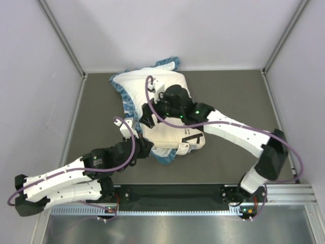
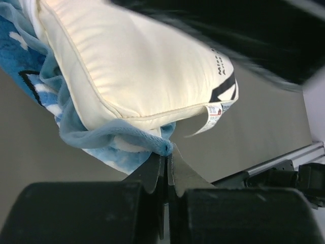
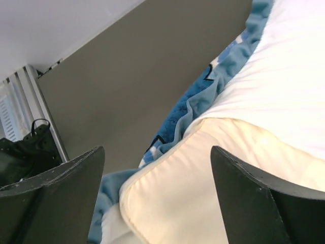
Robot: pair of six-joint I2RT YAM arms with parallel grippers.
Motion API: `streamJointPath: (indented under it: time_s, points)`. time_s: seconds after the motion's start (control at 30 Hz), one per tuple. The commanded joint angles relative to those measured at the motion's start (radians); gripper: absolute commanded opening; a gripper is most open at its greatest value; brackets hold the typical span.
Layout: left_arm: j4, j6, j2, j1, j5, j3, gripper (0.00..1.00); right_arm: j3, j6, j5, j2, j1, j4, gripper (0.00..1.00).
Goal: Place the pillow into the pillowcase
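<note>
The cream pillow [image 1: 175, 136] lies mid-table, its far end inside the pillowcase [image 1: 133, 84], whose white inside faces up and whose blue ruffle shows around the edges. My left gripper [image 1: 146, 148] is shut on the blue ruffled edge of the pillowcase at the pillow's near left corner. In the left wrist view the gripper [image 2: 168, 153] pinches that edge under the pillow [image 2: 137, 66], with blue pillowcase fabric [image 2: 28, 61] to the left. My right gripper [image 1: 151, 114] is open, just above the pillow's left side. In the right wrist view its gripper [image 3: 157, 152] straddles the pillow [image 3: 203, 198] beside the pillowcase [image 3: 284, 86].
Dark grey table top [image 1: 238, 101] with pale walls at the left, back and right. A metal rail [image 1: 203, 195] runs along the near edge by the arm bases. The right arm's links [image 1: 238, 133] reach across the table's right half.
</note>
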Motion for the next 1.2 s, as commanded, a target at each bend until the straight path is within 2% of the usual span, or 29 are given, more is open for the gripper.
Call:
streamJointPath:
  time_s: [0.0, 0.07, 0.1, 0.2, 0.23, 0.33, 0.37, 0.57, 0.63, 0.67, 0.73, 0.77, 0.87, 1.07, 1.17]
  points:
    - [0.045, -0.027, -0.033, -0.001, 0.056, 0.003, 0.00, -0.076, -0.048, 0.085, -0.173, 0.006, 0.023, 0.85]
    - [0.047, -0.024, -0.033, -0.001, 0.104, -0.012, 0.00, -0.151, -0.039, 0.128, -0.210, 0.004, -0.012, 0.85]
    - [0.014, -0.021, -0.016, -0.001, 0.133, -0.011, 0.05, -0.211, -0.019, 0.142, -0.242, 0.004, -0.035, 0.86]
    - [-0.156, -0.050, 0.053, -0.003, 0.090, 0.079, 0.28, -0.314, -0.002, 0.209, -0.307, 0.006, -0.032, 0.87]
    - [-0.265, -0.057, 0.067, -0.003, 0.040, 0.106, 0.45, -0.373, 0.017, 0.238, -0.319, 0.006, -0.029, 0.87]
    - [-0.356, -0.048, 0.100, -0.001, 0.000, 0.190, 0.68, -0.456, 0.051, 0.294, -0.346, 0.001, -0.020, 0.87]
    - [-0.369, -0.027, 0.110, -0.001, -0.022, 0.209, 0.71, -0.473, 0.071, 0.330, -0.351, -0.002, -0.018, 0.87]
    - [-0.377, 0.100, 0.226, 0.000, -0.166, 0.344, 0.86, -0.607, 0.292, 0.378, -0.440, -0.042, 0.017, 0.87]
    - [-0.352, 0.178, 0.301, 0.032, -0.230, 0.365, 0.88, -0.674, 0.369, 0.368, -0.486, -0.042, 0.047, 0.87]
    - [-0.306, 0.212, 0.329, 0.090, -0.233, 0.383, 0.88, -0.697, 0.392, 0.351, -0.535, -0.042, 0.073, 0.88]
    - [-0.225, 0.345, 0.396, 0.169, -0.146, 0.393, 0.88, -0.762, 0.441, 0.332, -0.584, -0.037, 0.095, 0.88]
    - [-0.156, 0.382, 0.441, 0.242, -0.105, 0.407, 0.88, -0.779, 0.453, 0.331, -0.625, -0.037, 0.088, 0.89]
    - [-0.082, 0.510, 0.531, 0.330, -0.030, 0.466, 0.87, -0.820, 0.495, 0.387, -0.684, -0.036, 0.030, 0.91]
    - [0.007, 0.688, 0.795, 0.415, 0.085, 0.704, 0.86, -0.872, 0.649, 0.527, -0.764, -0.045, -0.115, 1.00]
    - [0.016, 0.768, 0.928, 0.415, 0.168, 0.842, 0.85, -0.932, 0.721, 0.472, -0.805, -0.109, -0.120, 1.00]
